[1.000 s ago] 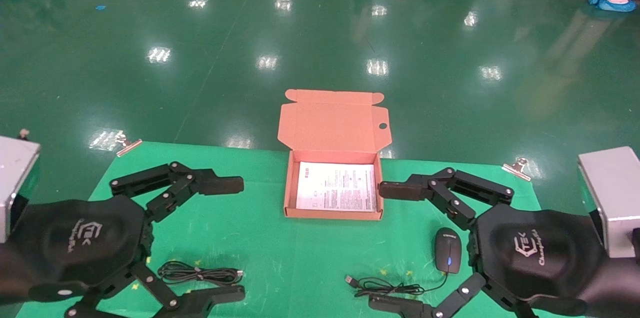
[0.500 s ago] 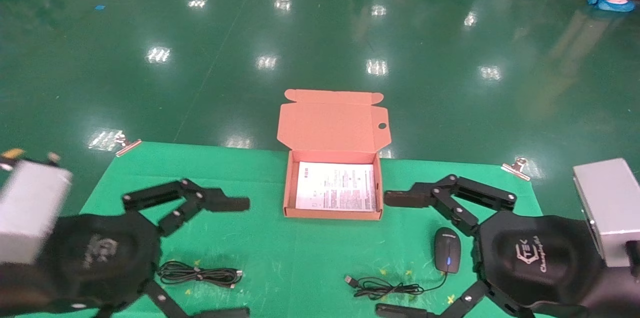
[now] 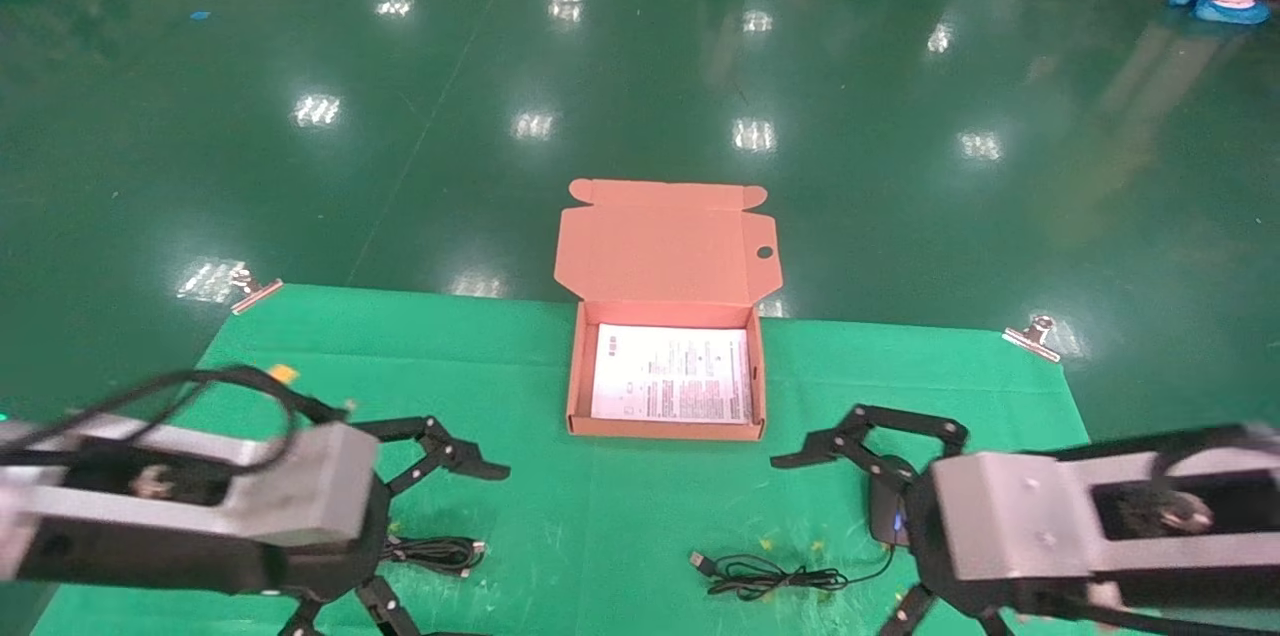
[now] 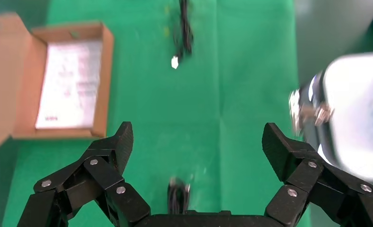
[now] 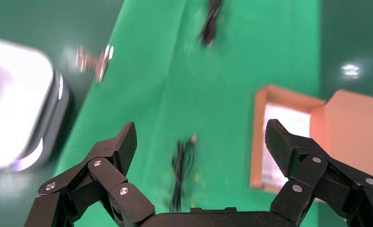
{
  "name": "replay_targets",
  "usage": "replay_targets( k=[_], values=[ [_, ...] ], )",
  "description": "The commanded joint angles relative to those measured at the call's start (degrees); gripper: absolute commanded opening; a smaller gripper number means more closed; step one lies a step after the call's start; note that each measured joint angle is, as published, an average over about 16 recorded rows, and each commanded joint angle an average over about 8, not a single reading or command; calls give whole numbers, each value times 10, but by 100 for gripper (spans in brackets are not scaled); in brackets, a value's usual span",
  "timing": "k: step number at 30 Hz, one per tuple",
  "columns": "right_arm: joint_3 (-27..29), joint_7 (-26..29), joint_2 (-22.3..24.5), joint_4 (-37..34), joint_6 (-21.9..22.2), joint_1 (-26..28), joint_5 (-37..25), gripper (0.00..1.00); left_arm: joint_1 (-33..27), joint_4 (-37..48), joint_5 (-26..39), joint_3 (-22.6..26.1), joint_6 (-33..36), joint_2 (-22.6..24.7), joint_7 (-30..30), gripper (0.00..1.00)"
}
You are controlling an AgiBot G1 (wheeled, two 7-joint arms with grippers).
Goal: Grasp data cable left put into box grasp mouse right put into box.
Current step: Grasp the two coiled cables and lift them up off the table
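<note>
We see the box [image 3: 668,431] lying open on the green cloth [image 3: 560,516], its hinged lid tipped back on the far side and a white printed sheet [image 3: 672,373] lining its bottom. Nothing else lies inside it. Nearer to us than the box and off to its left, the data cable [image 3: 432,553] rests on the cloth in a loose bundle, partly hidden under our left gripper [image 4: 196,149], which hangs right above it with its fingers spread wide and nothing between them. Nearer than the box and off to its right, the mouse [image 3: 885,511] sits partly covered by our right gripper [image 5: 201,142], whose fingers are likewise spread wide and bare. The mouse's cord [image 3: 775,576] trails from it across the cloth, ending in a USB plug [image 3: 702,562] just in front of the box.
</note>
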Motion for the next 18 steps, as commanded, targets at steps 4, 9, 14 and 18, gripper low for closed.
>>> replay_targets(
  k=[4, 9, 14, 18],
  values=[
    [-51, -35, -20, 2, 3, 31, -85, 100, -16, -1, 90, 38, -17, 25, 5, 100],
    [-88, -53, -35, 1, 11, 41, -151, 100, -19, 0, 151, 61, -29, 40, 7, 100],
    [-115, -64, -52, 0, 22, 43, -206, 100, -17, 2, 202, 81, -40, 52, 6, 100],
    [-132, -65, -65, -2, 33, 39, -245, 100, -14, 5, 240, 96, -49, 63, 3, 100]
  ],
)
